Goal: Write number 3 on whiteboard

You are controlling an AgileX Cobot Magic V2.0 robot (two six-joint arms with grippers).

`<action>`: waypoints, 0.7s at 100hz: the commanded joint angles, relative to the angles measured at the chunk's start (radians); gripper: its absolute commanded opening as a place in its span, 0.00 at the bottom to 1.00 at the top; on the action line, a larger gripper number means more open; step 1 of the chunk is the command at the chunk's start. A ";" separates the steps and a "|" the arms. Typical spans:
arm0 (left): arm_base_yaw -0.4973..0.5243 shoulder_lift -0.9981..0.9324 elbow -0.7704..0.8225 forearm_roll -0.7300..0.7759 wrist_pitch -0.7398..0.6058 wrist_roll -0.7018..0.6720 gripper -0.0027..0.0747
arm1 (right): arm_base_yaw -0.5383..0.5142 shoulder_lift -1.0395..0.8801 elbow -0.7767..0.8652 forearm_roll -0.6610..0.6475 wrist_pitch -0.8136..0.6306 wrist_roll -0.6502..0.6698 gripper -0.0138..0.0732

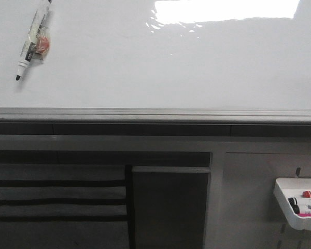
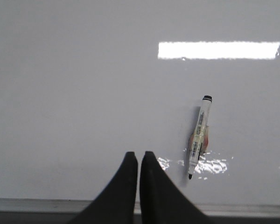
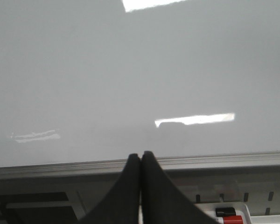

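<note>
The whiteboard (image 1: 145, 67) is a large glossy white board with a grey metal rim, and its surface is blank. No number 3 shows on it. A white marker with a black tip (image 1: 32, 39) lies uncapped on the board at the far left, beside a small orange tag. It also shows in the left wrist view (image 2: 199, 135). My left gripper (image 2: 139, 155) is shut and empty above the board's near rim, to the left of the marker. My right gripper (image 3: 141, 155) is shut and empty over the rim (image 3: 214, 161). Neither gripper shows in the front view.
A small white plastic tray (image 1: 287, 205) with red and pink markers hangs on the cabinet front at the lower right. It shows partly in the right wrist view (image 3: 233, 215). Bright light reflects on the board's far side (image 1: 223, 10).
</note>
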 commanded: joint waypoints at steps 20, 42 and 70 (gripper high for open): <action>-0.002 0.313 -0.286 0.008 0.201 0.053 0.01 | -0.006 0.309 -0.279 0.006 0.128 -0.145 0.08; -0.002 0.460 -0.294 0.006 0.118 0.050 0.01 | -0.006 0.439 -0.313 0.006 0.114 -0.145 0.08; -0.002 0.577 -0.294 -0.010 0.102 0.111 0.05 | -0.006 0.522 -0.313 0.014 0.104 -0.145 0.23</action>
